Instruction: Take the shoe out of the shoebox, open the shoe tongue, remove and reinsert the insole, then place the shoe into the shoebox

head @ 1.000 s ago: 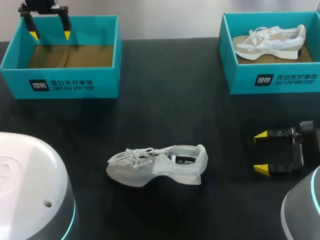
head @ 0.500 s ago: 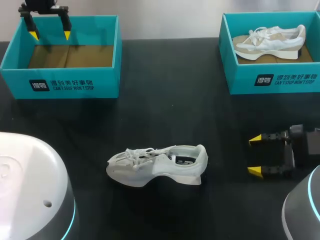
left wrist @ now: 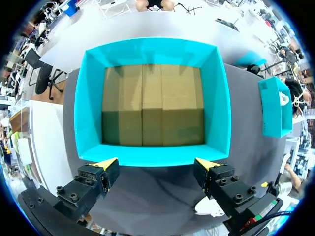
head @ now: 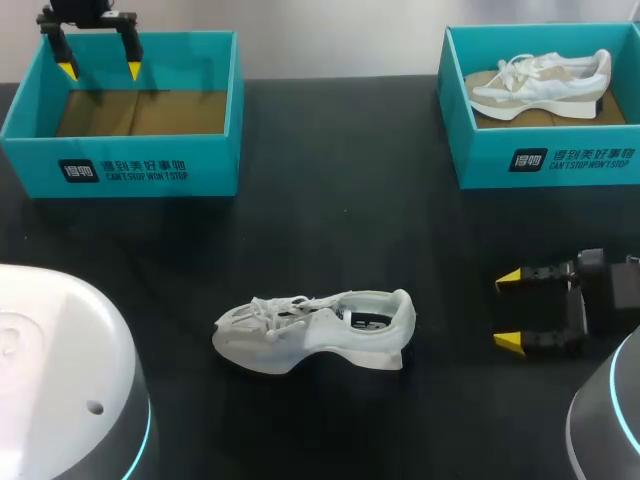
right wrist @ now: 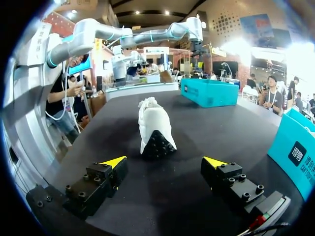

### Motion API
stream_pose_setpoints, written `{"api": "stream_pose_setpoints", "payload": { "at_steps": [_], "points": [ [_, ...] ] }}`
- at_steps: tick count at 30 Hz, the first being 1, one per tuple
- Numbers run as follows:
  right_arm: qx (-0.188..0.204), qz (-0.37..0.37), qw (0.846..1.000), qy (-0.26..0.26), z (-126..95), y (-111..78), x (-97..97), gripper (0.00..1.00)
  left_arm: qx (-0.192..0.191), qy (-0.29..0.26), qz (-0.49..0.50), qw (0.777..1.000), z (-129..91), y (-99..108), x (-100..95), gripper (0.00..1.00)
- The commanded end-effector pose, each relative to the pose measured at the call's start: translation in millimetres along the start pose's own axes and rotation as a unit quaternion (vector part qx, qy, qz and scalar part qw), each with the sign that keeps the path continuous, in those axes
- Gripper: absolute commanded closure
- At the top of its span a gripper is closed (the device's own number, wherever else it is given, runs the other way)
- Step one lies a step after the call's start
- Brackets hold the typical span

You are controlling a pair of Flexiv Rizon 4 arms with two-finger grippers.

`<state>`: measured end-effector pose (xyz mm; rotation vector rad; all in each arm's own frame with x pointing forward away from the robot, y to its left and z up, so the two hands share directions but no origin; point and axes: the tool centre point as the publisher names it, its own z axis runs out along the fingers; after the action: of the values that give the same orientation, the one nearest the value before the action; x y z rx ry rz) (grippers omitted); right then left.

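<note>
Take-out judged done: the shoe was seen on the worktop, outside both boxes. Tongue opening judged next. A hold on the heel and a pinch at the tongue under the laces would be needed. Near the shoe's heel the right end effector was positioned, fingers spread, nothing held. Well beyond the shoe's toe the left end effector was spread over the rim of the empty shoebox, only brown liner inside. Well beyond the heel, a second shoebox held another white shoe.
</note>
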<state>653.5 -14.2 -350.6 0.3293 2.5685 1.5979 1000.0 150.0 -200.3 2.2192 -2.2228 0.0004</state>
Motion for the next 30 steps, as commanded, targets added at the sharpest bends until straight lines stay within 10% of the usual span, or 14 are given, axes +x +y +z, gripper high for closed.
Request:
{"api": "stream_pose_setpoints", "payload": {
  "at_steps": [1, 30],
  "points": [
    [-0.004, -0.002, 1.000, -0.003, 17.3, -6.1, -1.9, 0.00, 0.000, 0.000, 0.000, 1.000, -0.2, 0.0, 0.0, 0.00],
    [-0.003, -0.014, 0.999, -0.038, 67.0, 6.2, 12.8, 0.00, 0.000, 0.000, 0.000, 1.000, -0.2, 0.0, 0.0, 0.00]
  ]
}}
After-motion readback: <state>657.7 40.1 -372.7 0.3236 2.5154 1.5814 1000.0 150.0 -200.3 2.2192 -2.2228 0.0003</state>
